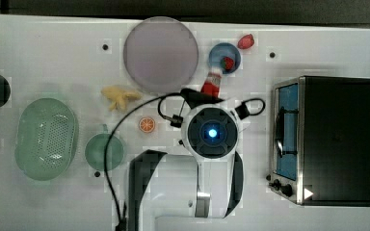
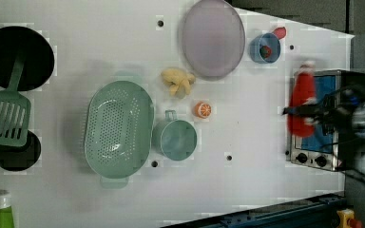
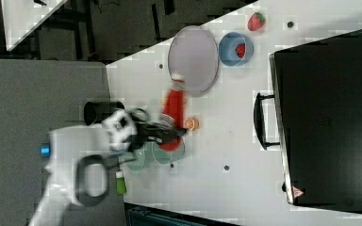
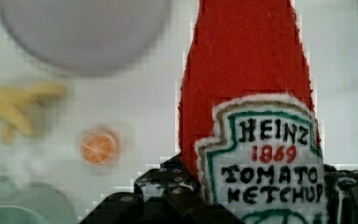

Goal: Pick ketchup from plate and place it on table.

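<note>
grip: fingers [image 4: 261, 205] part-open, clamped on ketchup bottle [image 4: 247, 93] base, so it's carried clear
plate [image 1: 161, 54]: bare, upper centre
next: let go above surface [image 1: 53, 53]

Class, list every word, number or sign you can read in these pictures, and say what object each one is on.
"HEINZ" on the label of the ketchup, held in the gripper.
"1869" on the same label, in red.
"TOMATO KETCHUP" on the same label, below the number.
A white triangle sign sits on a corner of the oven; whatever it contains is too small to read.
The marks by the oven's knobs are too blurred to read.
</note>
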Controlling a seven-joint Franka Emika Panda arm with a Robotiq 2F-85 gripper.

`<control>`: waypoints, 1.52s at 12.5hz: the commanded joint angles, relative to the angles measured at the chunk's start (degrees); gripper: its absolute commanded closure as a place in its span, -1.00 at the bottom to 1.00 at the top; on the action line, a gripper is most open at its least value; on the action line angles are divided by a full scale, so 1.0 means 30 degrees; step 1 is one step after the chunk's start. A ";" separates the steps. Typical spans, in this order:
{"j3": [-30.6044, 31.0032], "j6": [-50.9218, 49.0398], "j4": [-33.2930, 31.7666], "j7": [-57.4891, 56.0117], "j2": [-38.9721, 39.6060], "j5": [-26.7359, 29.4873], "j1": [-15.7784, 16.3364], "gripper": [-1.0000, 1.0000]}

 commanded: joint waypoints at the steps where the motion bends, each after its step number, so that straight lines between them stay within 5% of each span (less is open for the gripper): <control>1: -0.0088 0.2515 -0.1180 0.1846 0.1934 0.0192 -0.0107 -0.30; 7: -0.0078 0.6783 -0.1269 0.1845 0.5714 0.0191 -0.0087 -0.36; 10: 0.0025 0.7157 -0.1368 0.1846 0.5826 0.0190 -0.0055 -0.98; 11: 0.0125 0.7088 -0.1252 0.1845 0.5543 0.0190 -0.0054 -1.00; 19: 0.0929 -0.2022 0.3982 0.7980 0.0122 0.0299 -0.0031 -1.00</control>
